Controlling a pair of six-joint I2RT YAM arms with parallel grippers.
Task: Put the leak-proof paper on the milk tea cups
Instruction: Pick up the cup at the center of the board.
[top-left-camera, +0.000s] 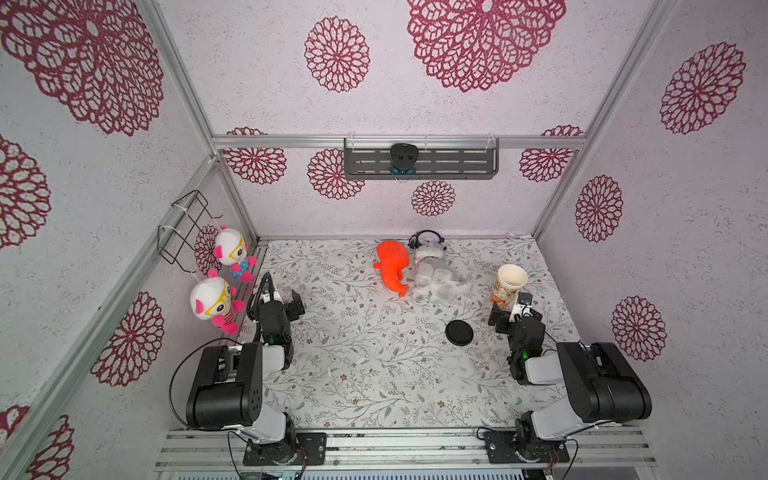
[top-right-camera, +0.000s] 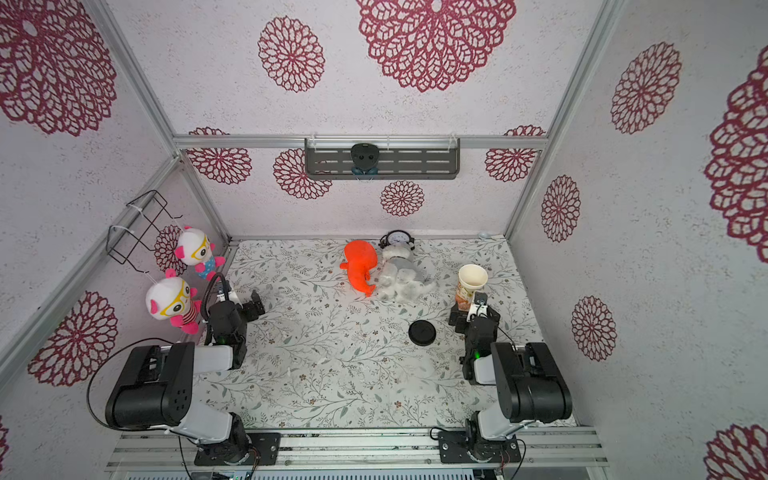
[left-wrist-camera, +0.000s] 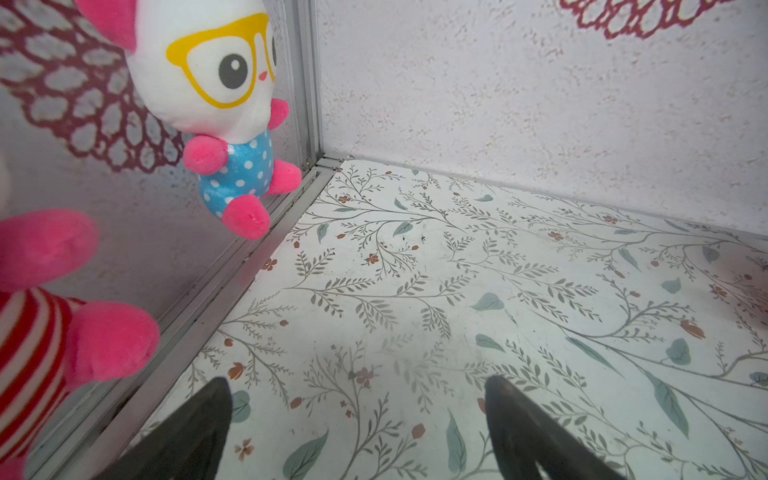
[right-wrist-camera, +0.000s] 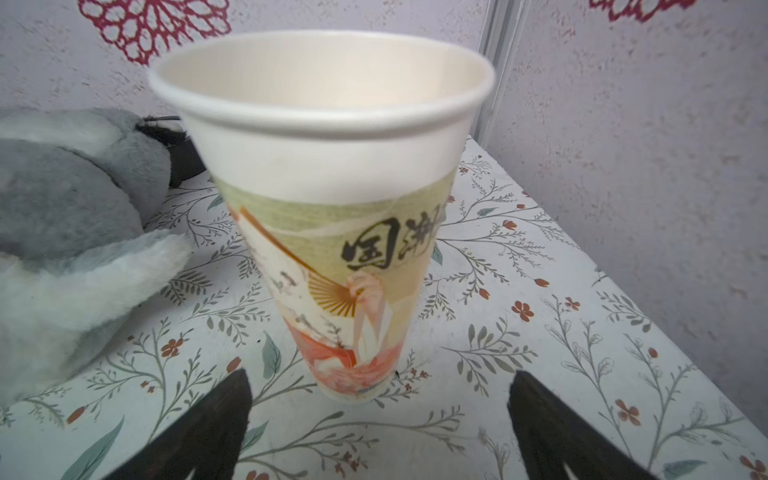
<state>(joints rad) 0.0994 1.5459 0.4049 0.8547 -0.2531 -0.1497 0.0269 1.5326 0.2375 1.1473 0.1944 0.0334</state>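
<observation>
Milk tea cup (top-left-camera: 510, 282) stands upright and uncovered toward the far right of the table (top-left-camera: 374, 395). We see our right gripper (right-wrist-camera: 378, 376) just short of its base, jaws wide, holding nothing. We cannot pick out the leak-proof paper. A grey plush (right-wrist-camera: 70, 216) lies beside the cup, with a black lid (top-left-camera: 460, 332) near. Our left gripper (left-wrist-camera: 357, 380) is wide open by the left wall.

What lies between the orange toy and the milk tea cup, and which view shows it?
A grey-and-white plush toy, close beside the orange toy and apart from the milk tea cup; both top views show it.
</observation>
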